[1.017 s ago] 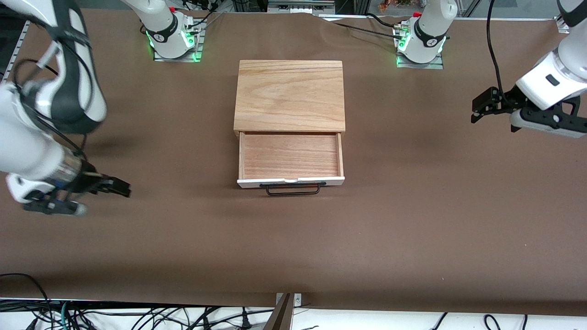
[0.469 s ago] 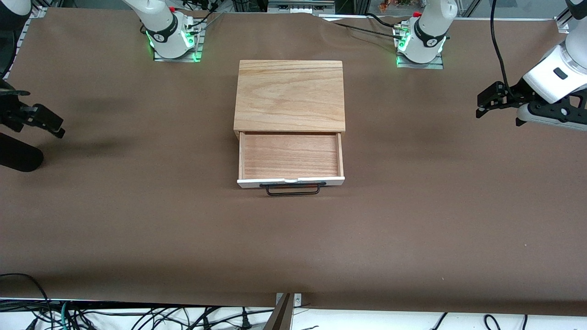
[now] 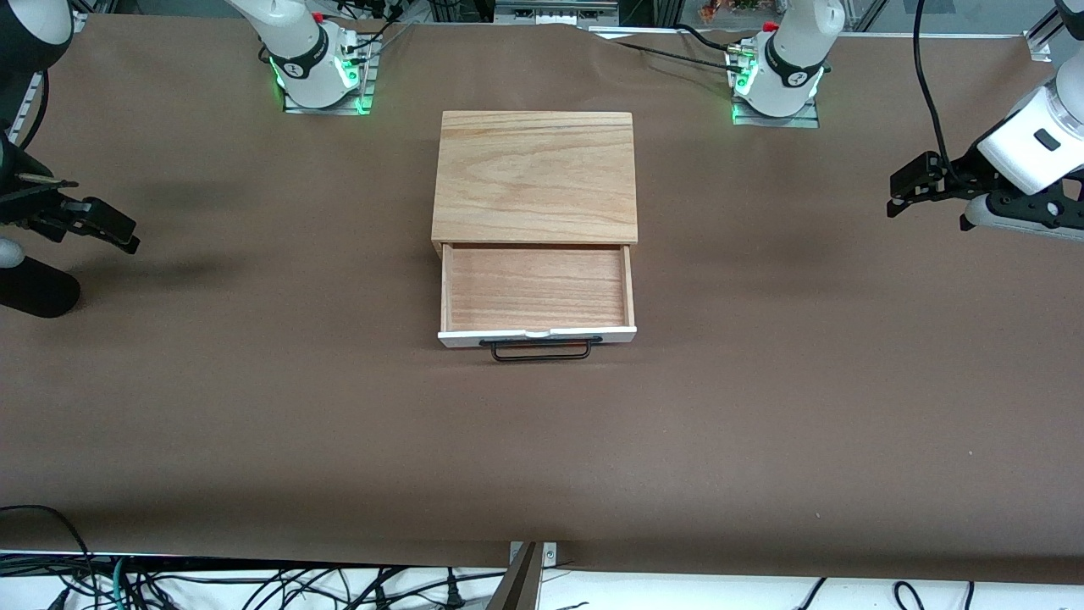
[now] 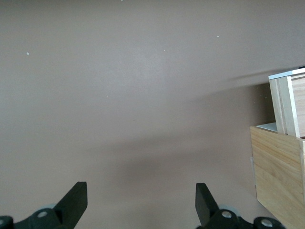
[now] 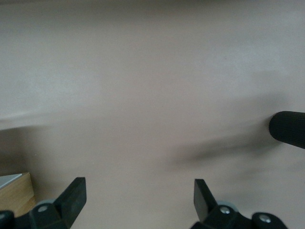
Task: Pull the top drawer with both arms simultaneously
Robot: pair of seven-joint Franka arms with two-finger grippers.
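The top drawer point(image 3: 536, 288) stands pulled out of the wooden box point(image 3: 533, 174) toward the front camera. Its white front panel point(image 3: 457, 337) and black wire handle point(image 3: 540, 350) are free of both grippers. My left gripper point(image 3: 894, 195) is open and empty, up over bare table toward the left arm's end. In the left wrist view its fingers point(image 4: 76, 202) stand wide apart, with the box point(image 4: 276, 162) and the drawer's side point(image 4: 286, 105) off at the edge. My right gripper point(image 3: 118, 230) is open and empty over the right arm's end, as the right wrist view point(image 5: 139, 195) shows.
The brown table cover point(image 3: 762, 407) lies bare around the box. The arm bases point(image 3: 318, 68) point(image 3: 775, 76) stand at the table's edge farthest from the front camera. A black rounded part point(image 3: 34, 292) sits by the right gripper and shows in the right wrist view point(image 5: 287, 129).
The right arm swung away from the drawer toward its end of the table. The left gripper drifted slightly farther toward its end. The drawer has not moved.
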